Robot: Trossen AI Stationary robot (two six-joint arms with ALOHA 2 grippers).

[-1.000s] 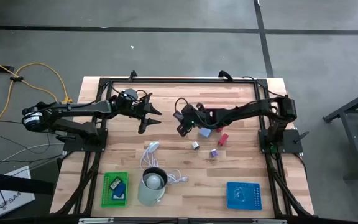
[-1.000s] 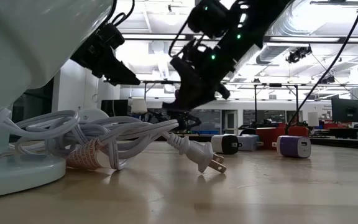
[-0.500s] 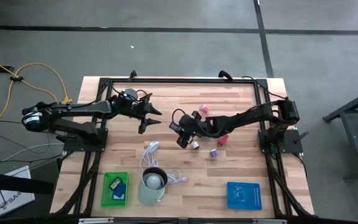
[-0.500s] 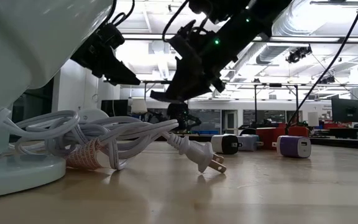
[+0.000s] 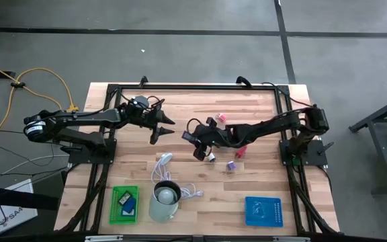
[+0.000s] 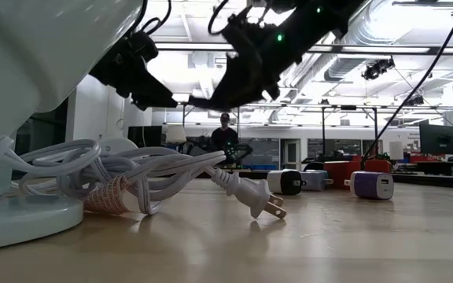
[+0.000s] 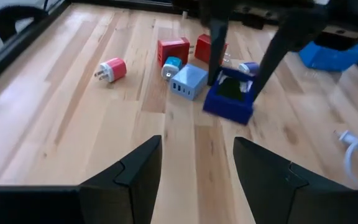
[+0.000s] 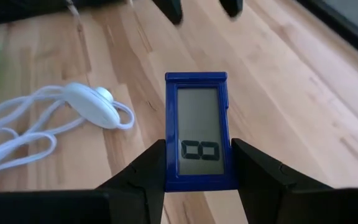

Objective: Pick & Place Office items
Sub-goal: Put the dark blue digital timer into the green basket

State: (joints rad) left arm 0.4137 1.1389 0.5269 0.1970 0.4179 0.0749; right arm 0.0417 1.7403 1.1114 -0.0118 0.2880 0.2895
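Observation:
My right gripper (image 5: 196, 142) hangs over the table's middle, shut on a small blue device with a grey screen reading 00 (image 8: 197, 112). The left wrist view shows the same device (image 7: 229, 99) just in front of the loose office items: a pink-and-white plug (image 7: 110, 68), two red blocks (image 7: 174, 50), a cyan piece (image 7: 171, 65), a pale blue block (image 7: 189, 79) and a purple-and-white piece (image 7: 248, 67), all lying on the wood. My left gripper (image 5: 166, 129) waits open above the table, left of them. My right gripper pinches the blue device between its two fingers (image 8: 148, 171) by the two long side edges at one end (image 8: 197, 183), screen up. The fingers slant down from the table's right side. The device is lifted clear of the wood and juts out past the fingertips.
A white coiled cable (image 5: 166, 168) and a pale cup (image 5: 164, 199) sit toward the near edge. A green tray (image 5: 115, 214) holding a few pieces lies near left, a blue tray (image 5: 263, 210) near right. A black frame (image 5: 193, 87) borders the table.
My right gripper has drifted a little toward the table's left and near edge, uncovering a pink piece behind the arm, and the low view shows it rising away from the wood. My left arm has kept still.

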